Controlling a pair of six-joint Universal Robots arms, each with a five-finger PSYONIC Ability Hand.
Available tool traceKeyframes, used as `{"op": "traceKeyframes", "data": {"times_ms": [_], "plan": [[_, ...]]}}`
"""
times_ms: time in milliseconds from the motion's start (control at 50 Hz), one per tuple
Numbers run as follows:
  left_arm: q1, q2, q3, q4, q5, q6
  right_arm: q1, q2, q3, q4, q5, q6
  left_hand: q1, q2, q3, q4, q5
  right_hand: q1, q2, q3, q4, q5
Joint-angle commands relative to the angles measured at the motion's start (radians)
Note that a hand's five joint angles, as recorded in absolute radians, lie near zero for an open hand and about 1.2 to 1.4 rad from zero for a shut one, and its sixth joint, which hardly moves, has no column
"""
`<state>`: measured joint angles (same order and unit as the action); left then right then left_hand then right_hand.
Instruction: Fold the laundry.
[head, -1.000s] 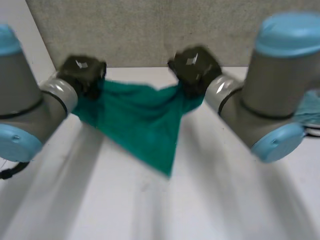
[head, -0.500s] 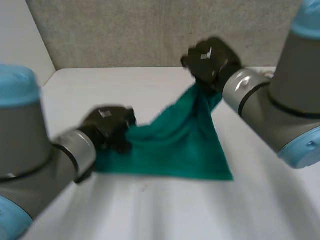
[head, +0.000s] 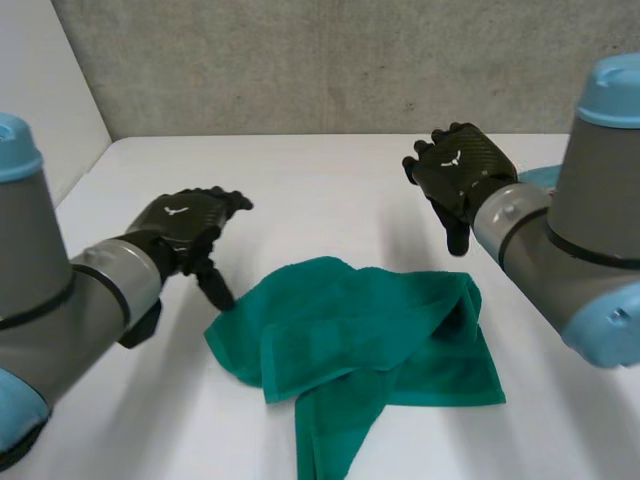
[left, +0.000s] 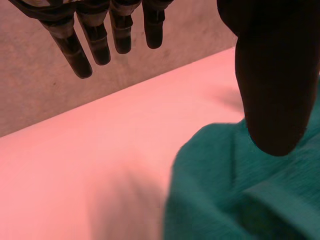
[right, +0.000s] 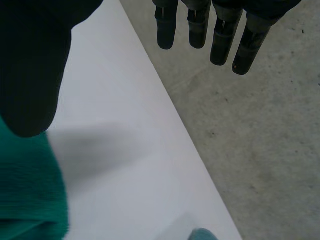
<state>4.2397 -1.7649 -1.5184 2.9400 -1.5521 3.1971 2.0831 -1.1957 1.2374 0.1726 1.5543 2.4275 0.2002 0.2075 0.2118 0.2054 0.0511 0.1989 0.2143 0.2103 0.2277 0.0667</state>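
A green towel (head: 370, 340) lies crumpled and loosely folded on the white table (head: 300, 190), one flap hanging toward the front edge. My left hand (head: 190, 225) hovers open just off the towel's left corner, fingers (left: 80, 50) straight, thumb above the towel (left: 240, 190). Over the towel's far right corner my right hand (head: 460, 175) is open and holds nothing. Its fingers (right: 220, 35) are spread, and the towel's edge (right: 30, 195) lies under its thumb.
A grey wall (head: 330, 60) runs along the table's far edge (right: 165, 95). A pale blue cloth (head: 540, 178) peeks out behind my right arm, and its tip (right: 202, 234) lies on the table (right: 115, 165) near the far edge.
Both hands have let go of the towel and opened. The towel, held up and stretched between them before, has dropped into a crumpled heap on the table.
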Motion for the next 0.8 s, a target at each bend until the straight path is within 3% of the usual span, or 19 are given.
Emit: {"op": "traceKeyframes", "data": {"times_ms": [20,180,320,460,540,660,800], "plan": [[0.131,-0.057,-0.066,0.014,0.207,0.11,0.005,-0.117,0.224,0.025,-0.135,0.152,0.128,0.12,0.116,0.123,0.102,-0.024,-0.04,-0.036,-0.053,-0.067],[0.123,-0.16,-0.103,0.021,0.231,0.158,0.002,-0.136,0.421,-0.024,-0.298,0.375,0.201,0.194,0.19,0.196,0.176,-0.024,-0.04,-0.036,-0.053,-0.067],[0.128,-0.16,-0.177,0.083,0.228,0.234,0.038,-0.128,0.502,-0.16,-0.329,0.433,0.198,0.191,0.187,0.193,0.173,0.018,0.003,0.007,-0.011,-0.024],[0.123,-0.159,-0.224,0.123,0.227,0.259,0.104,-0.035,0.496,-0.272,-0.31,0.418,0.189,0.182,0.178,0.184,0.164,0.106,0.091,0.095,0.077,0.064],[0.115,-0.159,-0.236,0.148,0.225,0.26,0.106,0.021,0.476,-0.337,-0.29,0.413,0.189,0.182,0.178,0.184,0.164,0.279,0.264,0.268,0.25,0.237],[0.091,-0.159,-0.241,0.18,0.193,0.259,0.098,0.033,0.453,-0.35,-0.249,0.387,0.189,0.182,0.178,0.184,0.164,1.196,1.181,1.185,1.168,1.154],[0.04,-0.16,-0.238,0.254,0.103,0.259,0.083,-0.08,0.452,-0.346,-0.255,0.406,0.157,0.15,0.146,0.152,0.132,1.197,1.182,1.186,1.169,1.155]]}}
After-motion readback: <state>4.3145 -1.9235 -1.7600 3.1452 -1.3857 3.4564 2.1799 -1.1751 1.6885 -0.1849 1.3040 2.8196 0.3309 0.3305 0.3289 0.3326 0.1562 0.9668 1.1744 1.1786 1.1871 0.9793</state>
